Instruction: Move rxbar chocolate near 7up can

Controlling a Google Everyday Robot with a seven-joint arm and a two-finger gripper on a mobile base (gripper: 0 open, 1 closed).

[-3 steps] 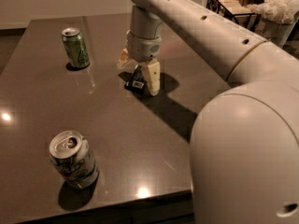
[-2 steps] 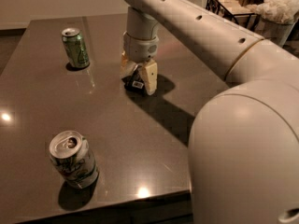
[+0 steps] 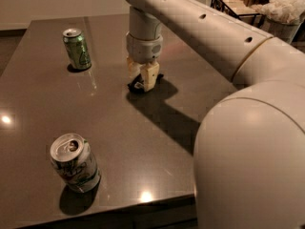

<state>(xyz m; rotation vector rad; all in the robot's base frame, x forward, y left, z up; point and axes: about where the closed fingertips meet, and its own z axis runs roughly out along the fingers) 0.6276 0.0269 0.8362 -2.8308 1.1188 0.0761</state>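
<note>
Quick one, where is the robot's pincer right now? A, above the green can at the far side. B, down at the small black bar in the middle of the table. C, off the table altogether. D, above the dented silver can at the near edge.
B: the pincer is down at the rxbar chocolate mid-table, well apart from the 7up can at the near edge and the green can at the far side.

This is probably an office or lab break area rather than a home. There is a plain dark table with a glossy top showing lamp reflections, a bare pale wall behind it, and a wire basket beside a crumpled white bag at far right. The gripper sits low over mid-table, clamped on the rxbar chocolate.
</note>
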